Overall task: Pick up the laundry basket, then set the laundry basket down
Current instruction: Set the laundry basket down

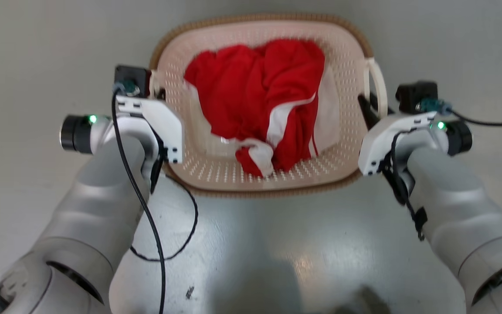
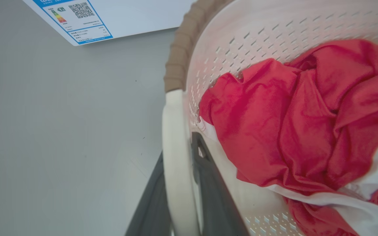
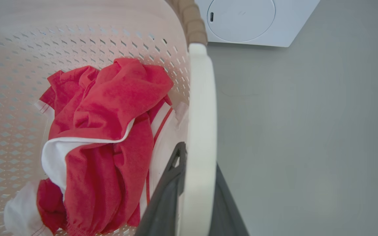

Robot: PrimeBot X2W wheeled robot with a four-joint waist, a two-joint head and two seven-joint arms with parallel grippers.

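The laundry basket (image 1: 268,191), cream, perforated and brown-rimmed, holds red and white clothes (image 1: 259,100) and sits between my two arms. My left gripper (image 1: 157,89) is at its left side. In the left wrist view my left gripper (image 2: 178,147) is shut on the white loop handle (image 2: 172,131), one dark finger on each side. My right gripper (image 1: 371,109) is at the right handle (image 1: 377,80). The right wrist view shows my right gripper (image 3: 198,157) shut on that handle (image 3: 202,98) the same way. I cannot tell whether the basket touches the floor.
A white washing machine stands beyond the basket, its round door (image 3: 241,19) in the right wrist view and its labelled panel (image 2: 87,19) in the left one. Grey floor (image 1: 37,52) surrounds the basket. A loose black cable (image 1: 164,244) hangs by my left arm.
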